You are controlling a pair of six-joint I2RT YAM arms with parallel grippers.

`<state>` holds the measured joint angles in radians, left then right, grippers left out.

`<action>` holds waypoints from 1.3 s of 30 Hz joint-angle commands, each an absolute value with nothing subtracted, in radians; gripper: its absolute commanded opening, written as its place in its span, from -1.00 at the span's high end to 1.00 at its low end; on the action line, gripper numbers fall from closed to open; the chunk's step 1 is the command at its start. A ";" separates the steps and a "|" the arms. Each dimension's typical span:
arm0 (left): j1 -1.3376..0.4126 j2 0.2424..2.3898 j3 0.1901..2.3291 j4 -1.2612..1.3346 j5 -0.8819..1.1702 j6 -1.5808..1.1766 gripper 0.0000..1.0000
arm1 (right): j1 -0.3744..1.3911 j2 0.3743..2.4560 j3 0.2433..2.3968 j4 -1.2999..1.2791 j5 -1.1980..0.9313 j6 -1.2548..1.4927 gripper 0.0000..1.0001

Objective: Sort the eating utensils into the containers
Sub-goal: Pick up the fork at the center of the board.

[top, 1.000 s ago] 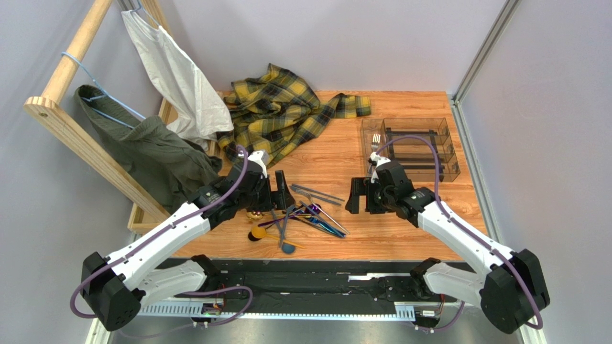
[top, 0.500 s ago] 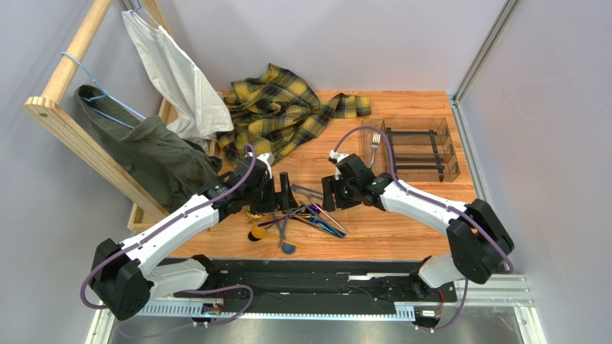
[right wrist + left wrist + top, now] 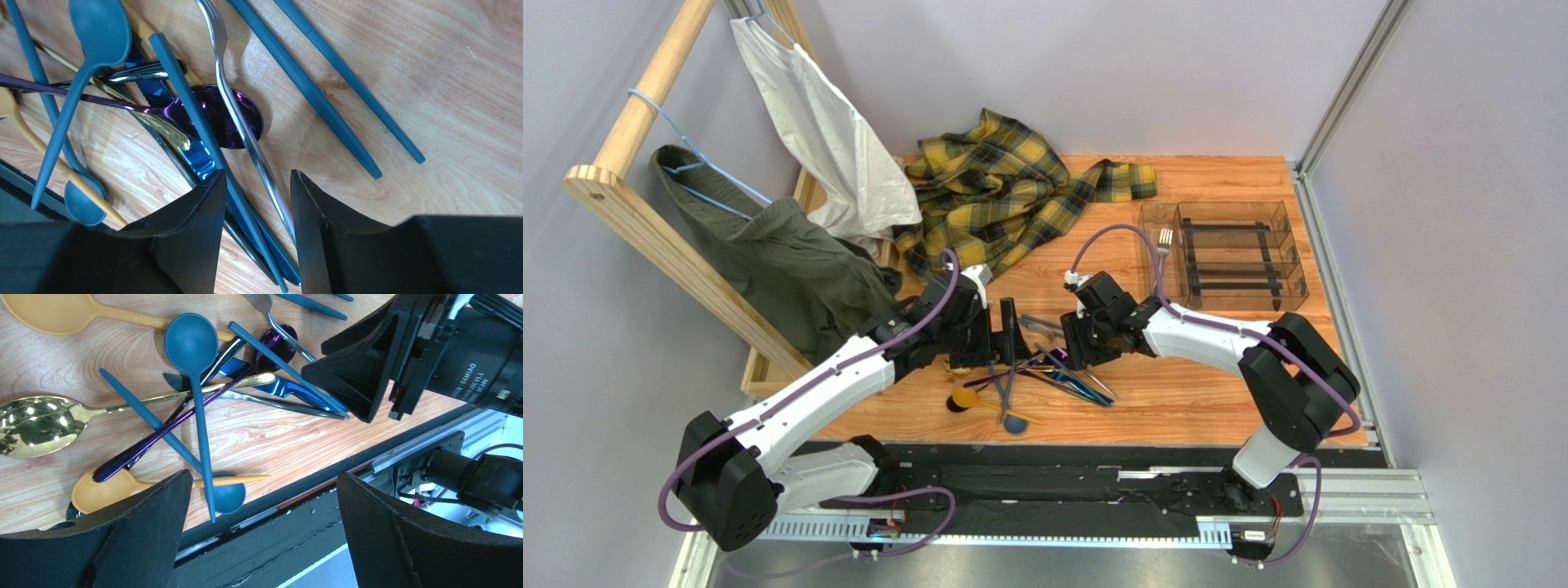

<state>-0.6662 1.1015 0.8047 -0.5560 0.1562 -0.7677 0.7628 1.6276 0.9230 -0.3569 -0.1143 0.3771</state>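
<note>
Low in the right wrist view, the right gripper [image 3: 258,182] stood half-open astride the silver fork [image 3: 236,116]. Its handle ran down-frame; nothing pinched.

desk [image 3: 1210,380]: orange-brown wood grain
plaid shirt [image 3: 995,184]: yellow-black, crumpled at far desk edge
white garment [image 3: 824,135]: hanging, left
green garment [image 3: 775,263]: dark, on blue hanger [image 3: 683,141]
rack [image 3: 640,208]: pale wood, slanted, far left
</note>
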 commanded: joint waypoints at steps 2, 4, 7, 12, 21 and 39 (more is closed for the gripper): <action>-0.663 1.069 0.799 -0.532 0.166 -0.746 -0.93 | 0.769 1.657 0.942 -0.288 -0.109 0.394 0.11; -0.663 1.066 0.798 -0.535 0.163 -0.741 -0.93 | 0.772 1.664 0.940 -0.287 -0.100 0.394 0.18; -0.663 1.065 0.796 -0.540 0.158 -0.739 -0.93 | 0.775 1.674 0.939 -0.291 -0.069 0.399 0.40; -0.663 1.066 0.795 -0.540 0.158 -0.739 -0.93 | 0.782 1.684 0.936 -0.298 -0.029 0.402 0.57; -0.663 1.063 0.792 -0.540 0.160 -0.739 -0.93 | 0.785 1.658 0.936 -0.305 -0.029 0.391 0.99; -0.663 1.060 0.772 -0.531 0.161 -0.742 -0.93 | 0.784 1.509 0.928 -0.333 -0.049 0.379 1.00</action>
